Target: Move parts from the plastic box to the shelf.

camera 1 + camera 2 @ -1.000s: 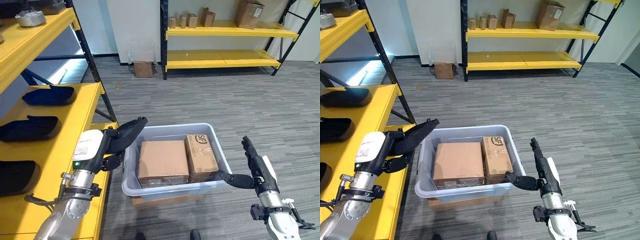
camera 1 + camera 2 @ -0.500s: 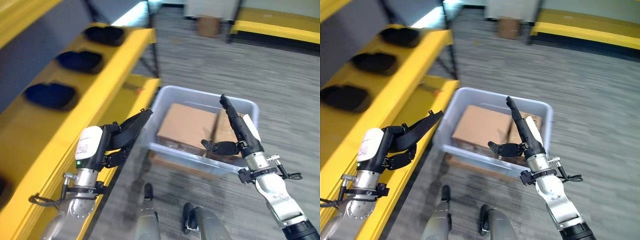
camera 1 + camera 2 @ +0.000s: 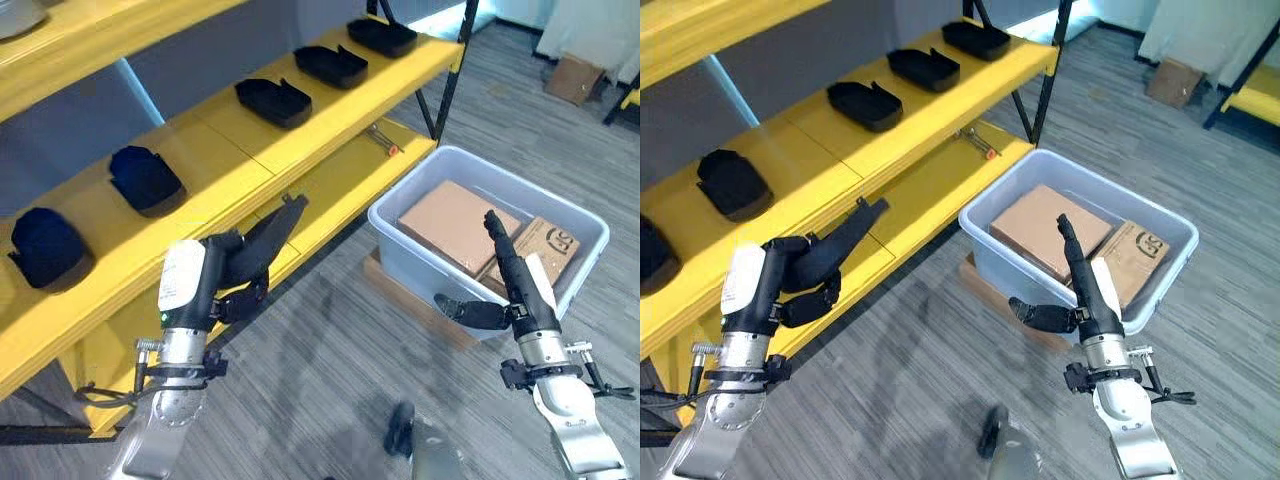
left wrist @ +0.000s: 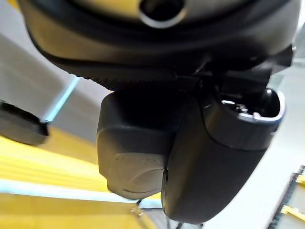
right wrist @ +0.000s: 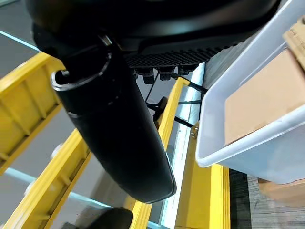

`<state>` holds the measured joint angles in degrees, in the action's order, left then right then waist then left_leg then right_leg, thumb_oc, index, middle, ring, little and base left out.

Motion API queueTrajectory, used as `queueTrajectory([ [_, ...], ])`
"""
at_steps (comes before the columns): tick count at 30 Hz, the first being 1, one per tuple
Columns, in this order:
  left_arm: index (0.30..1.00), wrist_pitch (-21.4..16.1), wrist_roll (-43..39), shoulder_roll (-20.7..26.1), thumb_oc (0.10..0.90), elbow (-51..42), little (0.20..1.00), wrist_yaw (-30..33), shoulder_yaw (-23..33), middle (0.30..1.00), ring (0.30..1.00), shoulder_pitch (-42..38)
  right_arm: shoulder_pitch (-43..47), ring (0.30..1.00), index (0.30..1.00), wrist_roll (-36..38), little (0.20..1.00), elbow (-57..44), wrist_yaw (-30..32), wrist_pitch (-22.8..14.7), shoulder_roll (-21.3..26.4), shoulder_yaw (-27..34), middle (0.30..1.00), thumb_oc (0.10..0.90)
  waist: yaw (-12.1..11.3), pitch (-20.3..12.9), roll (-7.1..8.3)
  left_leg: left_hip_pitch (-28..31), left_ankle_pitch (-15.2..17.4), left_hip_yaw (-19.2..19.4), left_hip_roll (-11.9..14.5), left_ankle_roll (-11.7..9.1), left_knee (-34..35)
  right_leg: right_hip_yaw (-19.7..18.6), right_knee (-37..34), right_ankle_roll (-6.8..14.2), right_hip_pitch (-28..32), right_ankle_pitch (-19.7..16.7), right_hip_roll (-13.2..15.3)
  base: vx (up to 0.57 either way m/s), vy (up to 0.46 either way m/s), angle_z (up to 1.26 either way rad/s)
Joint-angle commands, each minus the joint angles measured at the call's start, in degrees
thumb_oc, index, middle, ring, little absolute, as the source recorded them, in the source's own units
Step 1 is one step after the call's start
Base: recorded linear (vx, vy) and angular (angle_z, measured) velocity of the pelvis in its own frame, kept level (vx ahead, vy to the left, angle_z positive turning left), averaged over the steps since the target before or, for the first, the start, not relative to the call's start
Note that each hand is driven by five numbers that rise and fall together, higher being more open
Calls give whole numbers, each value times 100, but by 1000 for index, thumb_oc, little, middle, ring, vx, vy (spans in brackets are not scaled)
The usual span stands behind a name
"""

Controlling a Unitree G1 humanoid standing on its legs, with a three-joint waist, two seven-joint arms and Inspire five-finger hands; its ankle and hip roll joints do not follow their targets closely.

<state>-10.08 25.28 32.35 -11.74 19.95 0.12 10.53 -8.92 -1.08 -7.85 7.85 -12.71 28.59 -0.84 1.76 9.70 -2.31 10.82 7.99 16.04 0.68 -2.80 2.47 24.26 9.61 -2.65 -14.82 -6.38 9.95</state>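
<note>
The pale plastic box (image 3: 1018, 268) stands on the floor beside the yellow shelf (image 3: 300, 135). Inside it lie a large cardboard box (image 3: 455, 222) and a smaller one (image 3: 545, 245). Several black moulded parts, such as one (image 3: 282, 101) and another (image 3: 145, 178), lie in a row on the shelf's middle level. My left hand (image 3: 235, 265) hovers in front of the shelf's lower level, shut on a black moulded part. My right hand (image 3: 522, 292) is at the box's near wall, open, fingers pointing up over the rim and thumb (image 3: 465, 312) out, holding nothing.
A small tool (image 3: 380, 140) lies on the lower shelf level (image 3: 330, 185). A black shelf upright (image 3: 455, 55) rises behind the plastic box. Flat cardboard (image 3: 400, 285) sticks out under the box. A brown carton (image 3: 578, 78) sits on the far floor.
The camera has swung towards the yellow shelf, so the whole picture has shifted. The left hand still holds a black moulded part, the right stays empty, and the cardboard boxes are still in the plastic box.
</note>
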Motion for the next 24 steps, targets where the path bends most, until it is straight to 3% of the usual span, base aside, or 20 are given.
queueTrajectory([
  [1, 300, -386, 171, 271, 400, -668, 300, 663, 473, 300, 300, -620, 532, 1000, 1000, -111, 1000, -494, 159, -492, 8, -64, 1000, 900, 111, -333, 95, -249, -143, -675, 143, 58, 253, 474, -1005, 1277, 914, -150, 511, -122, 286, 2],
  [6, 300, -290, 389, 313, 400, -745, 300, 757, 555, 300, 300, -620, 591, 1000, 1000, -330, 1000, -390, 199, -420, -136, -154, 1000, 900, -22, -259, 302, -292, -45, -784, -177, 296, 253, 482, -710, 1483, 918, -339, 923, -101, 241, 6],
  [9, 300, -267, 396, 348, 400, -772, 300, 769, 560, 300, 300, -639, 614, 1000, 1000, -405, 1000, -324, 211, -389, -198, -199, 1000, 900, 25, -125, 361, -306, -152, -790, -245, 406, 253, 185, -165, 1425, 677, -411, 1018, -115, 168, 15],
  [10, 300, -259, 386, 372, 400, -763, 300, 767, 545, 300, 300, -659, 639, 1000, 1000, -423, 1000, -303, 213, -386, -219, -216, 1000, 900, 59, -95, 374, -295, -173, -839, -252, 441, 253, -159, 14, 1392, 558, -329, 892, -182, 237, 42],
  [11, 300, -297, 230, 363, 400, -745, 300, 606, 420, 300, 300, -642, 498, 1000, 1000, -330, 1000, -296, 80, -384, -195, -165, 1000, 900, 258, -125, 414, -353, -365, -1069, -284, 527, 253, -1492, 465, 1059, 553, 516, -407, -74, 142, 48],
  [12, 300, -297, 230, 363, 400, -747, 300, 605, 420, 300, 300, -642, 497, 1000, 1000, -330, 1000, -297, 79, -384, -196, -164, 1000, 900, 257, -129, 414, -358, -368, -1068, -284, 526, 253, -1492, 460, 1058, 550, 511, -408, -51, 112, 64],
  [13, 300, -291, 206, 342, 400, -745, 300, 541, 404, 300, 300, -601, 434, 1000, 1000, -304, 1000, -309, 12, -389, -157, -143, 1000, 900, 278, -203, 447, -423, -422, -1160, -318, 542, 253, -1625, 427, 952, 689, 728, -733, 32, -13, 54],
  [14, 300, -261, 159, 293, 400, -700, 300, 474, 422, 300, 300, -568, 347, 1000, 1000, -272, 1000, -302, 3, -406, -112, -72, 1000, 900, 326, -403, 535, -616, -485, -1314, -422, 525, 253, -2198, -368, 773, 936, 856, -1162, 40, -14, 67],
  [15, 300, -259, 157, 292, 400, -703, 300, 471, 420, 300, 300, -561, 336, 1000, 1000, -270, 1000, -307, 1, -406, -111, -71, 1000, 900, 316, -424, 530, -625, -482, -1305, -415, 522, 253, -2209, -453, 767, 965, 812, -1172, 40, -44, 54],
  [16, 300, -293, 100, 250, 400, -697, 300, 438, 439, 300, 300, -538, 337, 1000, 1000, -253, 1000, -316, -21, -388, -86, -91, 1000, 900, 315, -468, 535, -709, -571, -1416, -430, 485, 253, -2566, -681, 799, 998, 646, -1168, 9, -27, 40],
  [18, 300, -287, 68, 229, 400, -698, 300, 418, 436, 300, 300, -538, 355, 1000, 1000, -246, 1000, -323, -16, -378, -67, -89, 1000, 900, 296, -490, 538, -772, -602, -1417, -425, 478, 253, -2681, -879, 768, 1043, 554, -1202, -24, -47, 14],
  [24, 300, -341, -210, 158, 400, -735, 300, 304, 400, 300, 300, -391, 279, 1000, 1000, -225, 1000, -433, -40, -380, 5, -39, 1000, 900, 251, -511, 498, -817, -594, -1481, -392, 405, 126, -2561, -1128, 692, 1303, 571, -1182, 15, -67, 18],
])
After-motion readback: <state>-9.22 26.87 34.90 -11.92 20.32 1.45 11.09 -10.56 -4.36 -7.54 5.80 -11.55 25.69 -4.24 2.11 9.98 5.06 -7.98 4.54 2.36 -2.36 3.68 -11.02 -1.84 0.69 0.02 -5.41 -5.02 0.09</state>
